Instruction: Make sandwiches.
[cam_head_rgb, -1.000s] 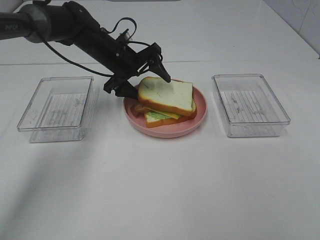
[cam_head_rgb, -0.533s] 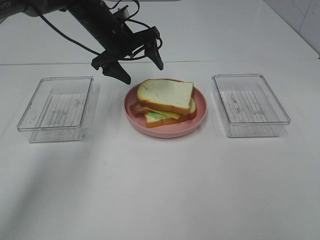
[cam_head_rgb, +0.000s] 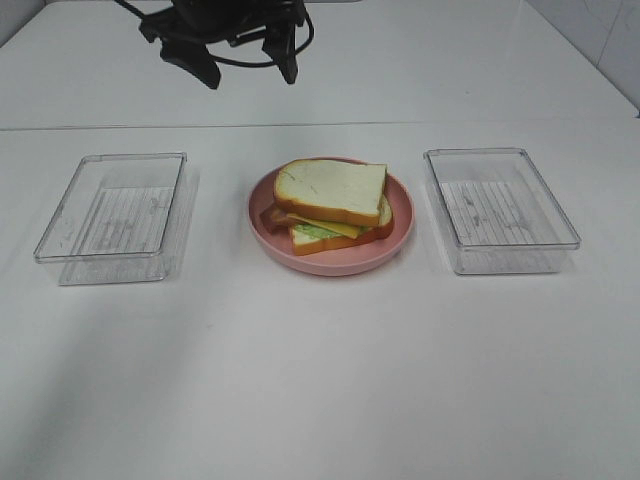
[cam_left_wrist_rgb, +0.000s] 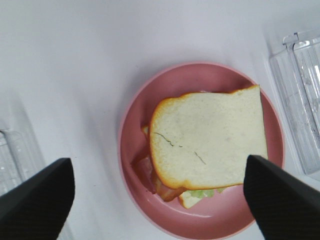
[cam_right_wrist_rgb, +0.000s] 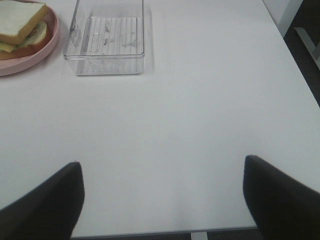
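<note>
left gripper (cam_head_rgb: 242, 62) spread, empty, above far edge | sandwich (cam_head_rgb: 331, 204) on pink plate (cam_head_rgb: 400, 232), table centre | right gripper (cam_right_wrist_rgb: 160, 200) spread, empty

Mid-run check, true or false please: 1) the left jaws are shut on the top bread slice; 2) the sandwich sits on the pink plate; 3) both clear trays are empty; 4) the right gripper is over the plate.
1) False: the left gripper hangs open above the table, clear of the top bread slice.
2) True: the sandwich rests on the pink plate.
3) True: left tray and right tray hold nothing.
4) False: the right gripper is over bare table beyond the right tray.
</note>
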